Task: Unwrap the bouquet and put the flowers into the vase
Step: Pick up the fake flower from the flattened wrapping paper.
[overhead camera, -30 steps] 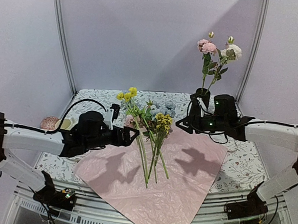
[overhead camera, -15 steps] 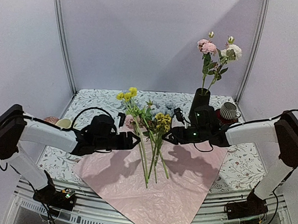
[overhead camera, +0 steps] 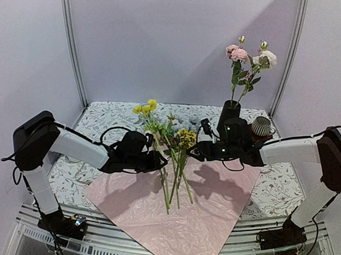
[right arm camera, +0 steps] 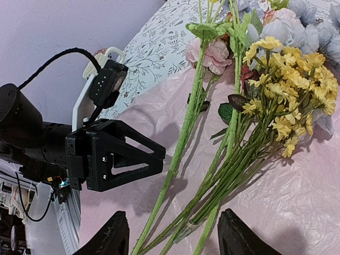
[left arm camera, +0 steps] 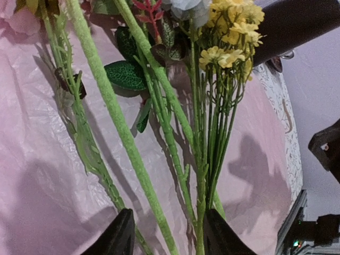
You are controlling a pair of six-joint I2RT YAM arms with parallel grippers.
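Flowers: unwrapped, lying loose on the pink paper at the middle of the table; the step in hand appears to be picking up a stem.
Stem ends point to the near edge. The black vase stands by the far edge, right of centre, and holds some stems. The left gripper has its jaws partly apart astride a thick stem, not clamped. The right gripper has its jaws apart over the bunch. The next move probably calls for closing on one stem and lifting it clear of its neighbours.
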